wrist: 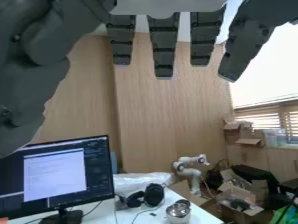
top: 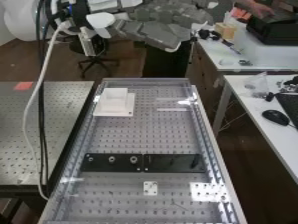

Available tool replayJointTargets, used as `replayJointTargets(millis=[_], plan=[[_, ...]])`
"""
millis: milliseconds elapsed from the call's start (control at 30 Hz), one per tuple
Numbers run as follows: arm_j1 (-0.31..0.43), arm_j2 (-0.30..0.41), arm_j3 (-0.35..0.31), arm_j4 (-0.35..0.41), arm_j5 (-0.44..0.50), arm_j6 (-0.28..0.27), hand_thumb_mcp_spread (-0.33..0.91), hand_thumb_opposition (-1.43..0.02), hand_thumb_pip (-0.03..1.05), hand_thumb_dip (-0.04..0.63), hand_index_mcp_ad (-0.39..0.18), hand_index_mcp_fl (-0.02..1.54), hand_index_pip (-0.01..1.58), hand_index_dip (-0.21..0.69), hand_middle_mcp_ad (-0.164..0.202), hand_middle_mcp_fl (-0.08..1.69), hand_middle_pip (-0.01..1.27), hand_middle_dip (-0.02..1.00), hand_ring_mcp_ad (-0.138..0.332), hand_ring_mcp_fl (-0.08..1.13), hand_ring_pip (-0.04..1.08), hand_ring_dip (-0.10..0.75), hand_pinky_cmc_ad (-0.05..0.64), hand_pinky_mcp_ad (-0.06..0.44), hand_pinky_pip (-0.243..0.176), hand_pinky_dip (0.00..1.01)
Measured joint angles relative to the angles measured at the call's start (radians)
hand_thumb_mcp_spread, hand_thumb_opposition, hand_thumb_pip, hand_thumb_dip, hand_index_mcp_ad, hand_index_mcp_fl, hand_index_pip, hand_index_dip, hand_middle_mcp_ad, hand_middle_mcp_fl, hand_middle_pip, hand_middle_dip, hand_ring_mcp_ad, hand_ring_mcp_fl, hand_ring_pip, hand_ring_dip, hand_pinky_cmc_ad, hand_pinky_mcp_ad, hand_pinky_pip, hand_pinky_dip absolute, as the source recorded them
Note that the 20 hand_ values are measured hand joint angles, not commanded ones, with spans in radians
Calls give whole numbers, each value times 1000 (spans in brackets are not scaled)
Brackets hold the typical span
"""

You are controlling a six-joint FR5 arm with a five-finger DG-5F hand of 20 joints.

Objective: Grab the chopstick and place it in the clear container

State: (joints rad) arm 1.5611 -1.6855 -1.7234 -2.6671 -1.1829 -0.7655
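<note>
Up by the far end of the bench (top: 143,137), holding nothing in the hand (top: 156,25), fingers straight and parted — with grasping and placing both left to do, and with the chopstick (top: 171,109) probably lying, thin and pale, near the white square container (top: 114,102).

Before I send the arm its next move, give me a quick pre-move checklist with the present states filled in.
1. Hand open and empty: ok, fingers straight, nothing between them and the thumb.
2. Hand clear of the fixtures: ok, it is raised beyond the far end of the bench.
3. Wrist camera aimed at the bench: not ok, it faces the room, with a monitor.
4. Chopstick located: cannot tell, a pale line could be it or a reflection.
5. Clear container confirmed: cannot tell, the white square piece looks opaque.
6. Enough slack in the white cable: cannot tell.
</note>
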Motion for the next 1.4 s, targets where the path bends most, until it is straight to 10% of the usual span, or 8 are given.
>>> replayJointTargets(millis=[1400], plan=[[13, 2, 3, 5, -4, -20, 89, -740, 565, 12, -138, 106, 87, 244, 108, 131, 138, 297, 206, 14, 101, 166, 476, 311, -120, 328]])
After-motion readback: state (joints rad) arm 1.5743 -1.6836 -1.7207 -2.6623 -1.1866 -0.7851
